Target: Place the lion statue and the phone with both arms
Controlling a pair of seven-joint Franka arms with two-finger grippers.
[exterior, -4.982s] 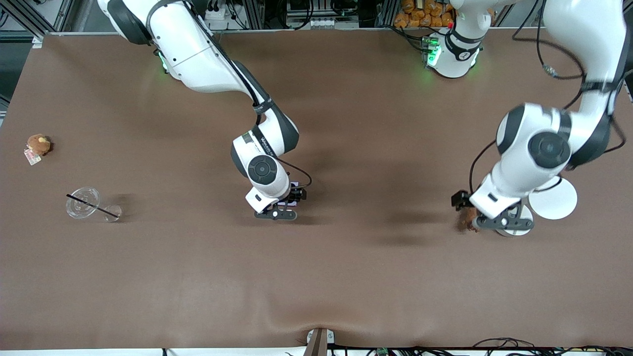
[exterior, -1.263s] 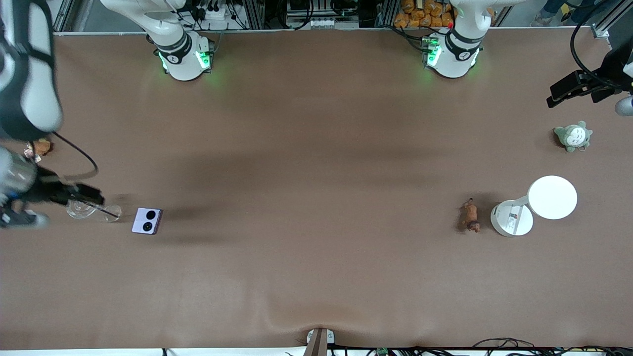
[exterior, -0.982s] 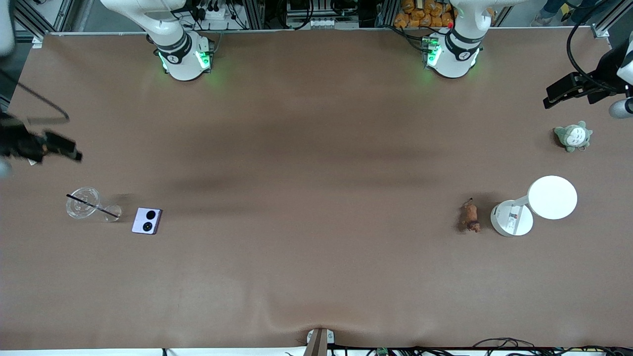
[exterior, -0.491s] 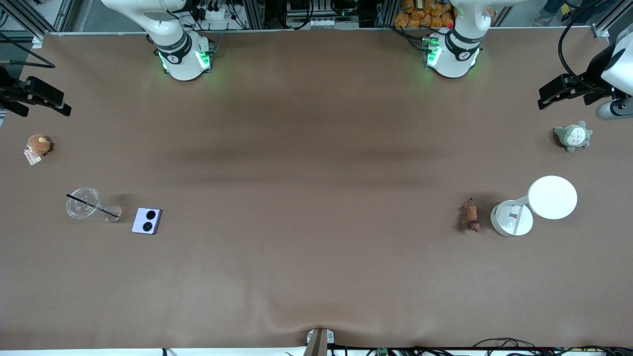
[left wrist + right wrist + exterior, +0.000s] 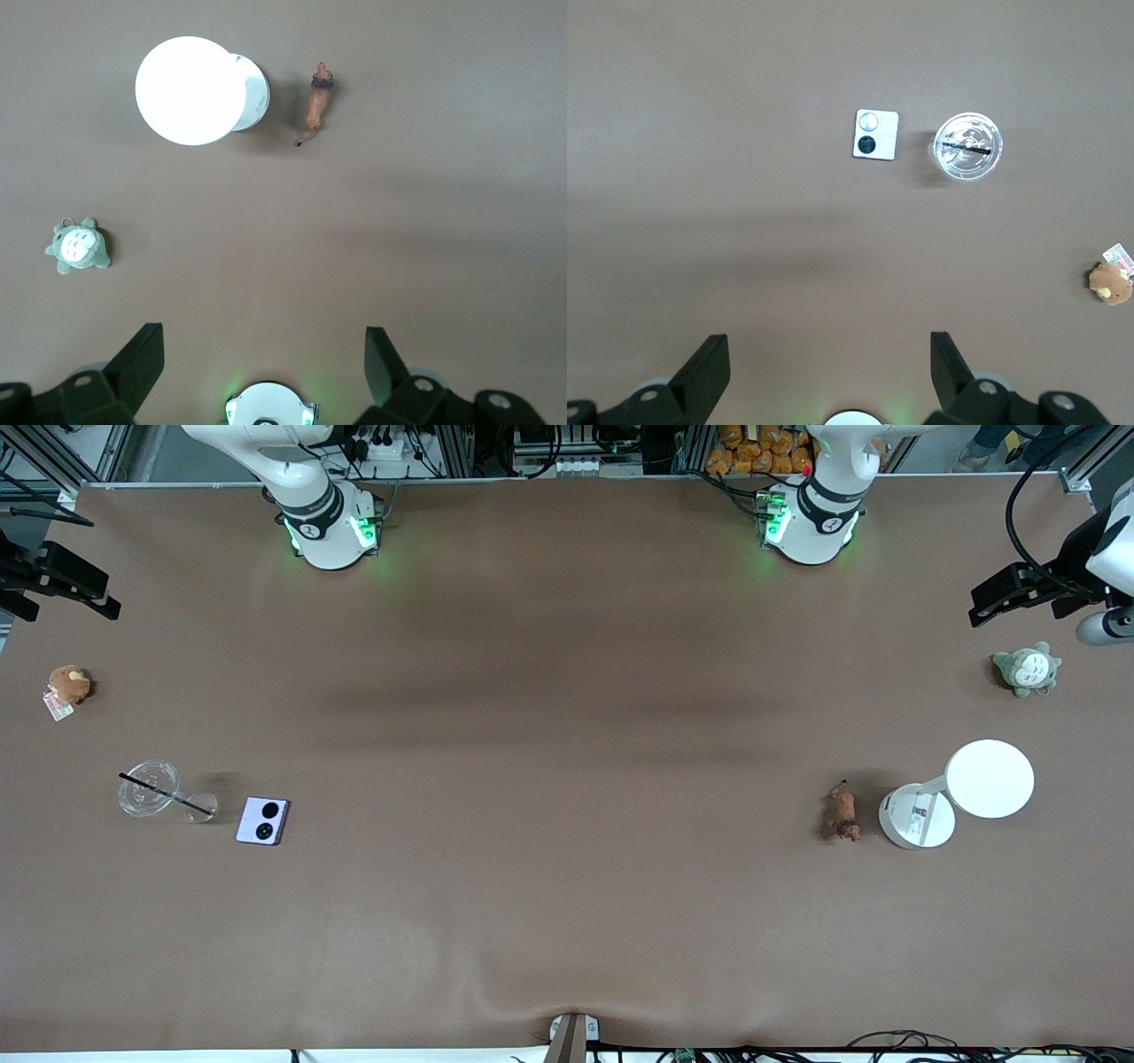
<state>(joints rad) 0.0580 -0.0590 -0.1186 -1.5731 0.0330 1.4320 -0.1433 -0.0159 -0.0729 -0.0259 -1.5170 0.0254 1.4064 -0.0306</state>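
Note:
The lion statue [image 5: 841,813], small and reddish-brown, lies on the brown table beside a white lamp, toward the left arm's end; it also shows in the left wrist view [image 5: 317,99]. The pale lilac phone [image 5: 263,820] lies flat beside a clear cup, toward the right arm's end; it also shows in the right wrist view [image 5: 875,135]. My left gripper [image 5: 264,363] is open and empty, raised high at the table's edge [image 5: 1019,593]. My right gripper [image 5: 829,363] is open and empty, raised high at the other end [image 5: 62,584].
A white lamp [image 5: 961,793] stands beside the lion. A grey-green plush [image 5: 1026,669] lies under the left gripper's area. A clear cup with a black straw [image 5: 151,790] sits beside the phone. A round brown plush with a tag [image 5: 67,686] lies near the table edge.
Both objects were set down and released. Both arms have drawn back and up to the table's ends; the right arm swung out from mid-table. The lion and phone lie still.

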